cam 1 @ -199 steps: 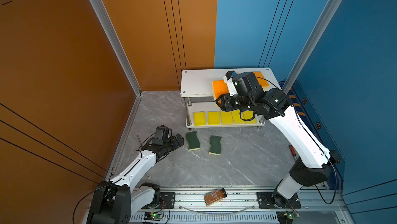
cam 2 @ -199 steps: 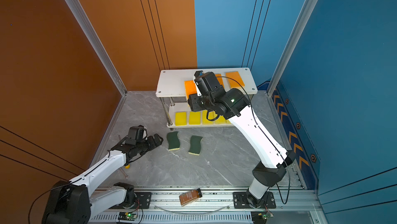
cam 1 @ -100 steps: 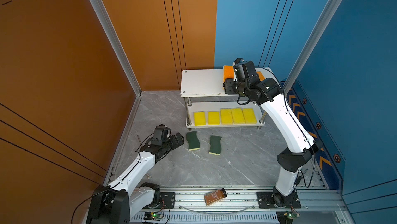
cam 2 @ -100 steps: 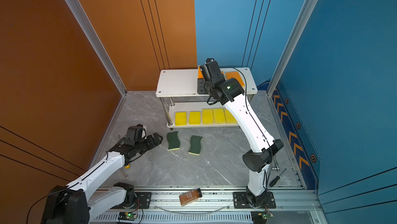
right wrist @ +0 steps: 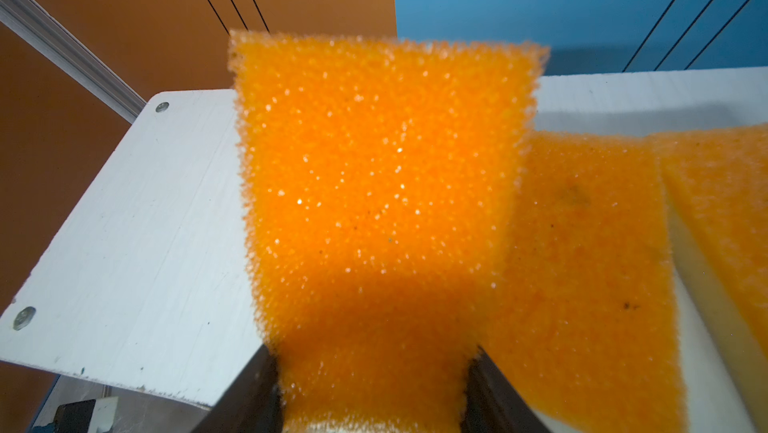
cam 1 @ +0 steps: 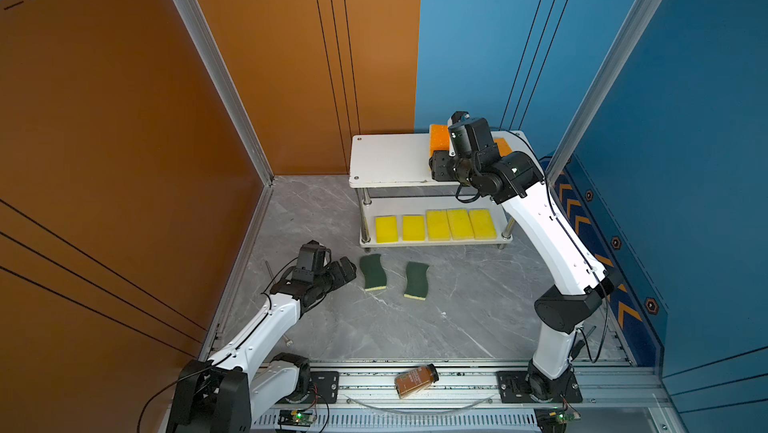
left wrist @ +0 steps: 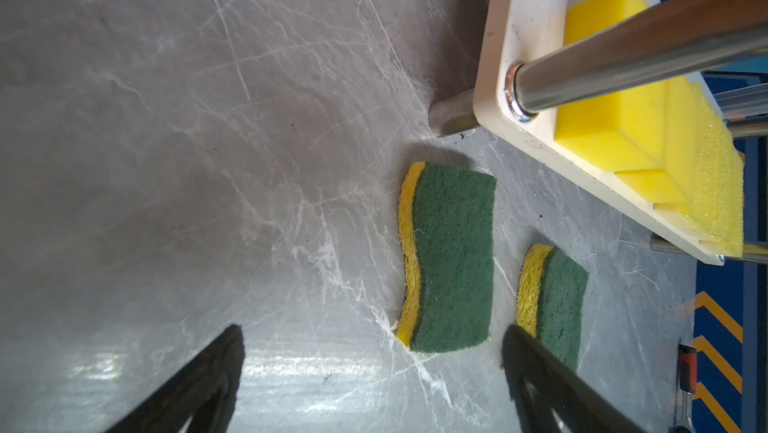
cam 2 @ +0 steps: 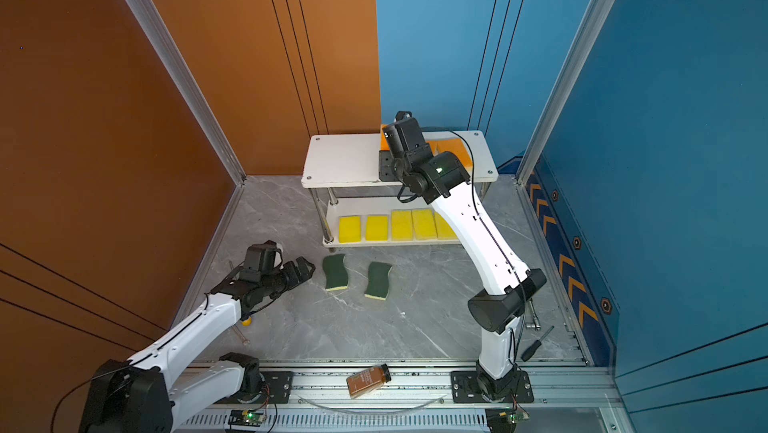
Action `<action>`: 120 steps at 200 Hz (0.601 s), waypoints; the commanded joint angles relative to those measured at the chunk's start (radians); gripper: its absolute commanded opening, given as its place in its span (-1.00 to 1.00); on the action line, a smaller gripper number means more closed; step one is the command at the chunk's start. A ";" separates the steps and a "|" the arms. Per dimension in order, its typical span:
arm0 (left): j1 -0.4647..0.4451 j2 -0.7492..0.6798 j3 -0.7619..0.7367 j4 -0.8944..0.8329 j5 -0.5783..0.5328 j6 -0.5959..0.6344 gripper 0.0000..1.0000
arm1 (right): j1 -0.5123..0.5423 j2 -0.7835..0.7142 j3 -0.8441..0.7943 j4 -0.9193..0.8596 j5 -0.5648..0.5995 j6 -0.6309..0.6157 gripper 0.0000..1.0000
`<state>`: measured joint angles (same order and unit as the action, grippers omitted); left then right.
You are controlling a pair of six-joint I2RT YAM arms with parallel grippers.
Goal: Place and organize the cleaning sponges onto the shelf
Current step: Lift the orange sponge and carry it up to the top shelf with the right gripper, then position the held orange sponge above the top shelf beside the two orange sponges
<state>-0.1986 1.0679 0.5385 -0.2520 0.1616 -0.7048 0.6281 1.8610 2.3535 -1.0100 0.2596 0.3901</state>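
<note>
Five yellow sponges [cam 1: 436, 225] line the lower board of the shelf [cam 1: 386, 158]; two green sponges [cam 1: 372, 273] lie on the floor [cam 1: 457, 306] before it. The right wrist view shows the right gripper [right wrist: 372, 372] pinching an orange sponge [right wrist: 374, 181] over the top board, beside two orange sponges [right wrist: 582, 244] lying flat; both top views partly hide that grip. The left wrist view shows the left gripper [left wrist: 374, 385] spread wide, just short of the green pair

Bright, even light; glare streaks the counter [left wrist: 291, 364]; the close orange sponge [right wrist: 374, 202] looks soft, perhaps out of focus.
</note>
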 commanded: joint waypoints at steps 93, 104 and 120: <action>-0.016 0.018 0.025 -0.015 -0.021 -0.006 0.96 | 0.030 0.027 0.021 0.073 -0.018 0.001 0.17; -0.016 0.018 0.026 -0.013 -0.022 -0.006 0.96 | 0.026 0.037 0.021 0.081 -0.023 0.008 0.17; -0.016 0.014 0.025 -0.015 -0.023 -0.007 0.95 | 0.022 0.051 0.021 0.089 -0.020 0.013 0.17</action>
<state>-0.2108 1.0794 0.5385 -0.2516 0.1581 -0.7048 0.6548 1.8782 2.3550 -0.9504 0.2481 0.3908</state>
